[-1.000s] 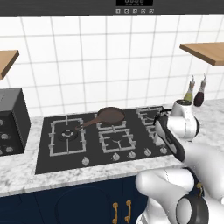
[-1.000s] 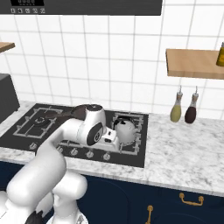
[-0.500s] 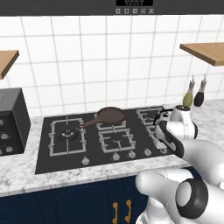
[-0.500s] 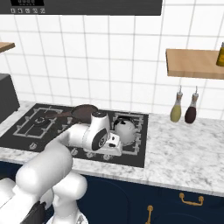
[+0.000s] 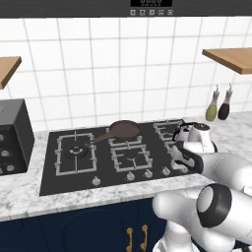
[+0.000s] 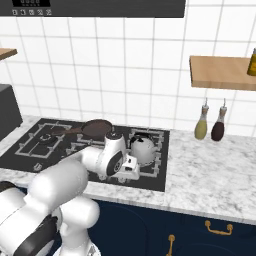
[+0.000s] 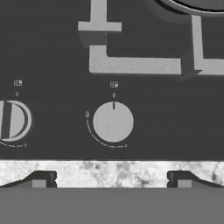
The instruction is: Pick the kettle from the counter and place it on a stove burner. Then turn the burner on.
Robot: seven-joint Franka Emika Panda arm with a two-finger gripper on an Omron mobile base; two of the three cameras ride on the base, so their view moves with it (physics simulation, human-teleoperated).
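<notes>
Two dark fingertips [image 7: 38,180] of the gripper [image 7: 112,181] rise at the bottom of the hand view, set wide apart with nothing between them — the jaws are open and hold nothing; they hang over the front strip of the marbled counter [image 7: 109,171], just short of the cooktop's [image 7: 52,52] edge. Straight ahead of the gap sits a round pale knob [image 7: 113,122] with its dark mark pointing away from the camera; a second knob [image 7: 13,120] lies to its side, partly cut off by the frame; grey grate bars [image 7: 131,64] cross the black glass beyond. From the right base view, the kettle [image 6: 144,149] — squat and silver — stands on the grate of the right-hand burner at the front, just behind the arm's wrist [image 6: 114,155], and is free of the gripper; from the left base view the kettle [image 5: 184,132] shows partly behind the wrist. A brown pan [image 5: 123,130] rests near the middle of the cooktop; two bottles [image 6: 210,125] stand against the tiled wall on the counter, well apart from the kettle.
</notes>
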